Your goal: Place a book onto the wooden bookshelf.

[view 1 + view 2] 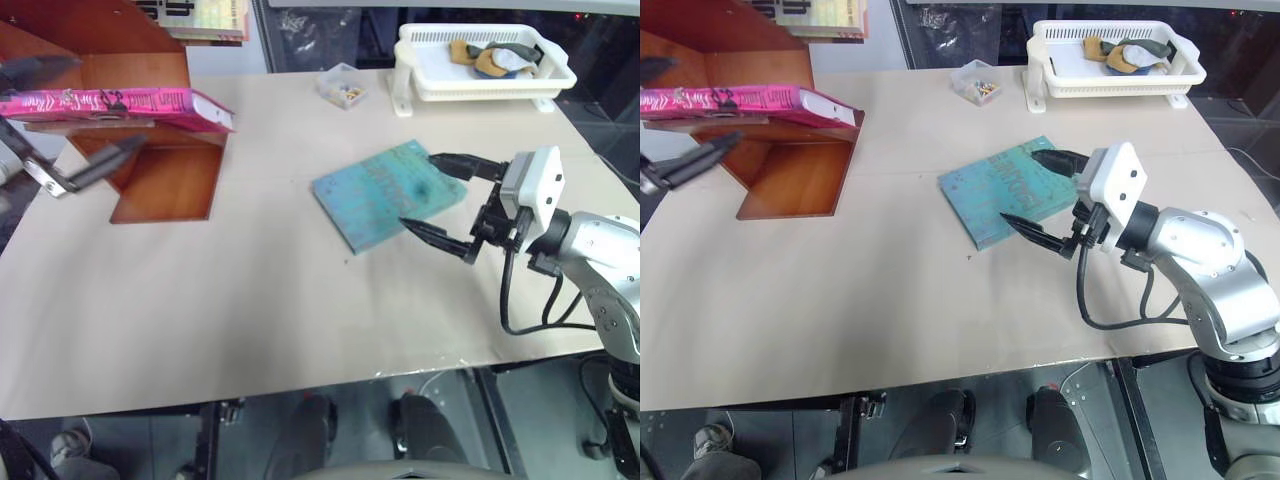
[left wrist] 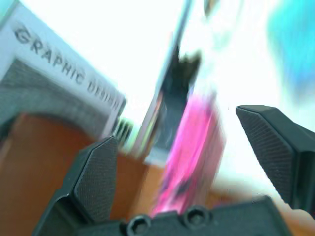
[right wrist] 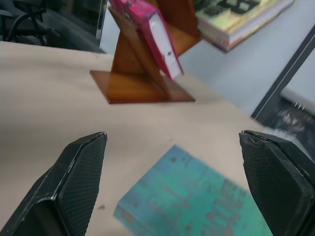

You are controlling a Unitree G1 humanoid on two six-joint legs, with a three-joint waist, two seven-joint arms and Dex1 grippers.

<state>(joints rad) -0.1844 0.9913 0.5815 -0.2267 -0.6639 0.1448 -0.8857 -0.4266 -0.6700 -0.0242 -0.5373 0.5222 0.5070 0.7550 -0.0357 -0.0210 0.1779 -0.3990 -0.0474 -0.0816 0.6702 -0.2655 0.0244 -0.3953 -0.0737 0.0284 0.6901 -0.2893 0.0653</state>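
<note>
Looking down through my head camera: the pink book stands propped on the wooden bookshelf at upper left of the frame, its page edge jutting past the shelf toward centre. My left gripper sits at the far left edge, fingers spread above and below the book's spine end, not pinching it. Centre frame, a teal book lies flat on the tan table. My right gripper hovers at its right corner, fingers spread wide, nothing between them. A white basket tray stands at upper right; a small clear box sits just left of it.

Left wrist view: blurred. Both fingers apart, the pink book in the gap beyond them, untouched.

Right wrist view: fingers spread at the lower corners, teal book low between them, bookshelf with the pink book at top.
</note>
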